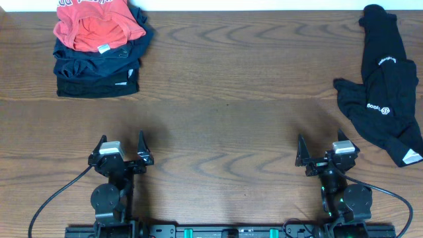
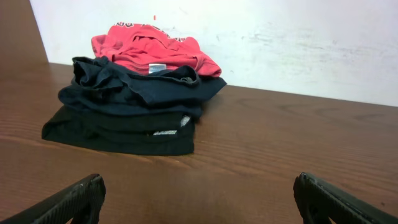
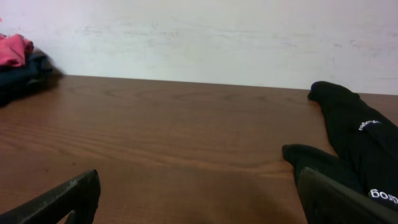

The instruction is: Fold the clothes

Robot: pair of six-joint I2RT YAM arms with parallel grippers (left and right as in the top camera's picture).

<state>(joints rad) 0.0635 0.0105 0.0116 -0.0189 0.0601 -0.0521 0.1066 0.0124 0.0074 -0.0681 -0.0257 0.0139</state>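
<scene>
The black shirt lies crumpled at the table's far right, with small white logo lettering and a white tag at its near corner. It also shows at the right of the right wrist view. My left gripper is open and empty near the front left, seen as two fingertips in the left wrist view. My right gripper is open and empty near the front right, left of the shirt and apart from it; it also shows in the right wrist view.
A stack of dark navy folded garments with a red-orange shirt on top stands at the back left, also in the left wrist view. A white wall runs behind the wooden table.
</scene>
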